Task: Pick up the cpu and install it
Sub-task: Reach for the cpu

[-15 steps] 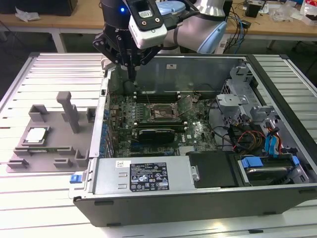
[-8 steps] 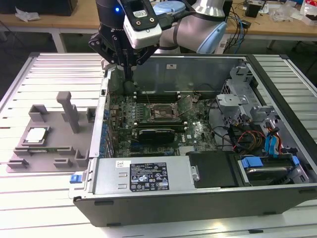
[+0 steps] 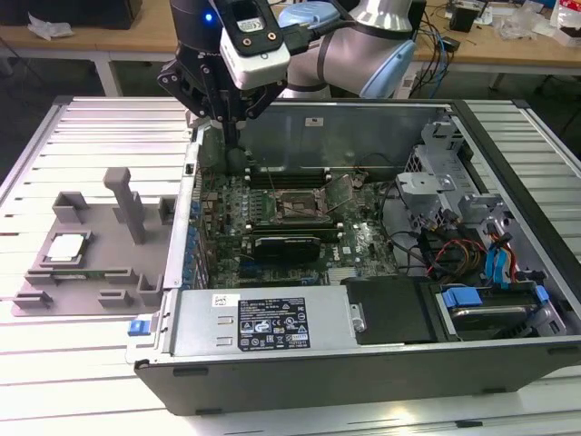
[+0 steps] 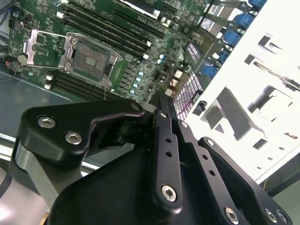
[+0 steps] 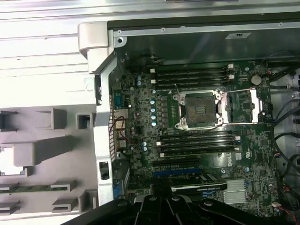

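Observation:
The cpu (image 3: 68, 247), a small square chip with a silvery top, lies flat in a recess of the grey fixture (image 3: 91, 272) on the exterior view's left, outside the computer case. My gripper (image 3: 231, 145) hangs over the far left corner of the open case, well away from the cpu, its fingers together and nothing between them. In the second wrist view the gripper (image 4: 161, 101) narrows to a closed tip above the motherboard. The CPU socket (image 3: 295, 207) (image 4: 91, 61) (image 5: 199, 108) stands uncovered, and its metal load plate (image 5: 240, 107) is swung open beside it.
The case's left wall (image 3: 186, 227) separates the fixture from the motherboard. A tall grey post (image 3: 125, 204) rises from the fixture. Memory slots (image 5: 192, 77) flank the socket, and a graphics card (image 3: 289, 245) lies in front of it. Cables and drive cages (image 3: 472, 236) fill the right side.

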Controlling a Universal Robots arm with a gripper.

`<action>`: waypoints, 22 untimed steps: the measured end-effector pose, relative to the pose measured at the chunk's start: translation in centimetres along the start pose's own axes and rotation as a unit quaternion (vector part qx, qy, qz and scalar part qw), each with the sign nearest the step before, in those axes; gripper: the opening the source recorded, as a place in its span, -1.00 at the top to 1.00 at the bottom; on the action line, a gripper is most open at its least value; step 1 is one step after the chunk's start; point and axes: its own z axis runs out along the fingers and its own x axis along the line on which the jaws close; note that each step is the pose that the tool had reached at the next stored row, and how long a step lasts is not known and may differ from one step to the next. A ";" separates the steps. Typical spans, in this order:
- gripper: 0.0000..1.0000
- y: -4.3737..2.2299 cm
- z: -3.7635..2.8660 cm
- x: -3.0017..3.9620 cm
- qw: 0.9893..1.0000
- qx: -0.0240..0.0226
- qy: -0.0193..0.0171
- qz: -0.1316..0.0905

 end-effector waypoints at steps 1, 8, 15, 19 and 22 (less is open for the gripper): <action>0.79 0.00 0.00 0.03 1.000 0.000 0.000 0.000; 0.79 -0.06 -0.02 0.86 1.000 0.000 0.000 0.000; 0.79 -0.15 -0.06 1.99 1.000 0.000 0.000 0.000; 0.79 -0.18 -0.06 2.59 1.000 0.000 0.000 0.000; 0.79 -0.19 -0.07 2.86 1.000 0.000 0.000 0.000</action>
